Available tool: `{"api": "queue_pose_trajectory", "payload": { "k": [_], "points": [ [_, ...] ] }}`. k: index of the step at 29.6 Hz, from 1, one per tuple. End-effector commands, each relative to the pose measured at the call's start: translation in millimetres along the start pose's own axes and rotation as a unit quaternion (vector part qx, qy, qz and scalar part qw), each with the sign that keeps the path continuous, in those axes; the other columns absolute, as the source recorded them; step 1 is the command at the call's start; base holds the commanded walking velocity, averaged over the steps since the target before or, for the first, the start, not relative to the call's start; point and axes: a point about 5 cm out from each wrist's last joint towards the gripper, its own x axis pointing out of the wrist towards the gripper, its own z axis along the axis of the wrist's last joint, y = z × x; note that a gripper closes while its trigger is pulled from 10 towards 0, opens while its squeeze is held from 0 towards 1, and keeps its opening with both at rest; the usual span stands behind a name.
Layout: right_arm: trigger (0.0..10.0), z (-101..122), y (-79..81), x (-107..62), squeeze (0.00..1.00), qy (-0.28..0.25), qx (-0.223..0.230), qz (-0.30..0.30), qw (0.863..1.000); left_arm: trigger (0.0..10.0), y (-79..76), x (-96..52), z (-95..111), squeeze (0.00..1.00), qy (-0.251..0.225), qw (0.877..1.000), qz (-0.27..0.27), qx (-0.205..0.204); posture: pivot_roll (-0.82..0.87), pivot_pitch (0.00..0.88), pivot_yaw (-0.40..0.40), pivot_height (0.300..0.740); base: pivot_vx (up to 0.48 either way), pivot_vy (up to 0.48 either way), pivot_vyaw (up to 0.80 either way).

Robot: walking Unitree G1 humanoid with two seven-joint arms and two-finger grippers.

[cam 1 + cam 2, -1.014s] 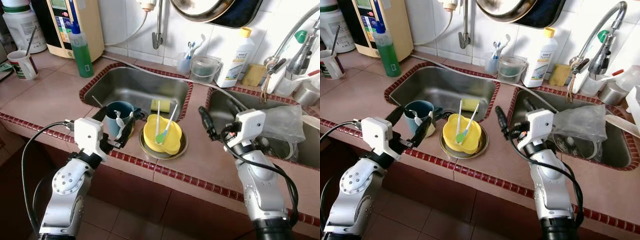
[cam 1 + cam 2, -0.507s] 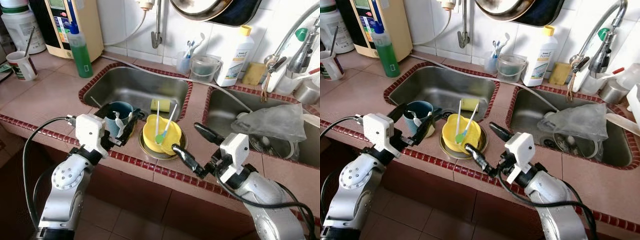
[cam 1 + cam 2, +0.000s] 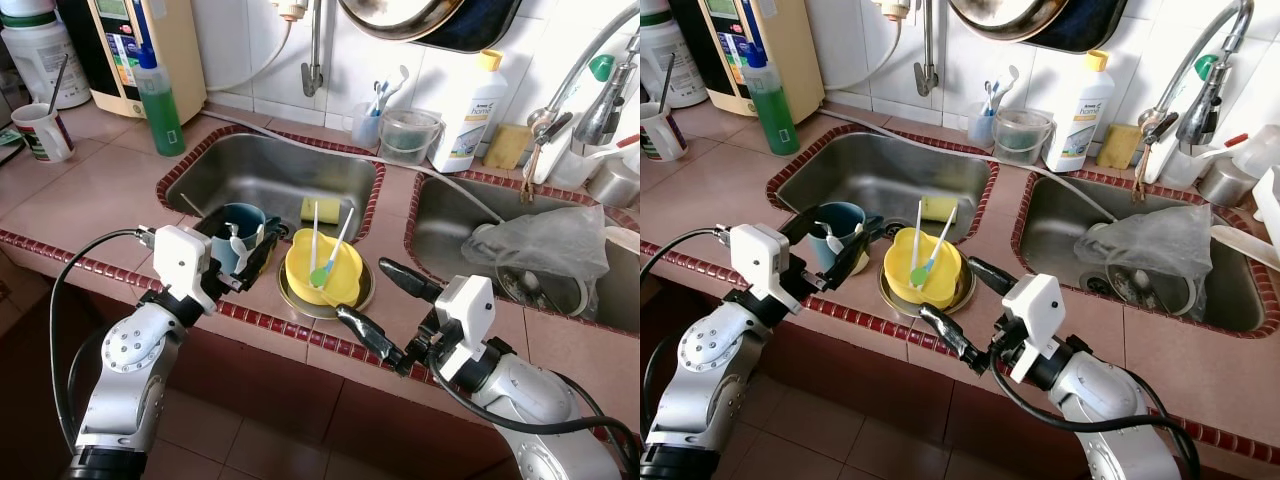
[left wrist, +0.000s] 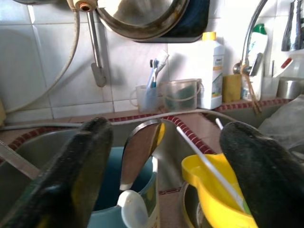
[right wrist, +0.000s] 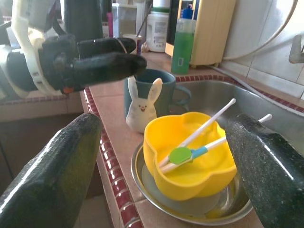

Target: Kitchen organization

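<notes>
A yellow bowl (image 3: pixel 323 268) holding two white-handled utensils sits on a small metal plate (image 3: pixel 350 298) on the counter strip in front of the left sink. Left of it stands a blue mug (image 3: pixel 240 228) with a spoon in it and a white rabbit figure (image 5: pixel 142 107) leaning on its front. My left gripper (image 3: pixel 238 245) is open, one finger on each side of the mug's near face. My right gripper (image 3: pixel 364 290) is open just right of the bowl and points at it, with the bowl (image 5: pixel 190 156) centred between its fingers (image 5: pixel 52 175).
A yellow sponge (image 3: pixel 320 208) lies in the left sink (image 3: pixel 260 170). The right sink holds a clear plastic bag (image 3: pixel 545 245). A green bottle (image 3: pixel 158 100), a white cup (image 3: pixel 40 130) and a white detergent bottle (image 3: pixel 470 105) stand further back. The counter's red-tiled edge (image 3: pixel 300 335) runs below both grippers.
My right arm has swung from beside the right sink down and left to the bowl, fingers open. The left gripper has edged a little closer around the mug.
</notes>
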Motion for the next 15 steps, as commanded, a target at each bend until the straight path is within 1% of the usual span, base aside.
{"api": "queue_pose_trajectory", "payload": {
  "k": [1, 15],
  "points": [
    [10.0, 2.8, 1.1, 0.1, 0.0, 0.005, -0.01, 0.008, 1.0, 0.0, -1.5, -0.4, 0.0, 0.0, -0.005, 1.0, -0.01, -0.007, -0.06, 0.044, -0.012, 0.74, 0.0, 0.0, 0.0],
    [10.0, 4.5, -2.4, 0.7, 0.0, 0.007, -0.015, 0.009, 1.0, 0.0, -2.2, 1.0, 4.9, 0.0, -0.016, 1.0, -0.02, -0.015, -0.05, 0.055, -0.013, 0.74, 0.0, 0.0, 0.0]
  ]
}}
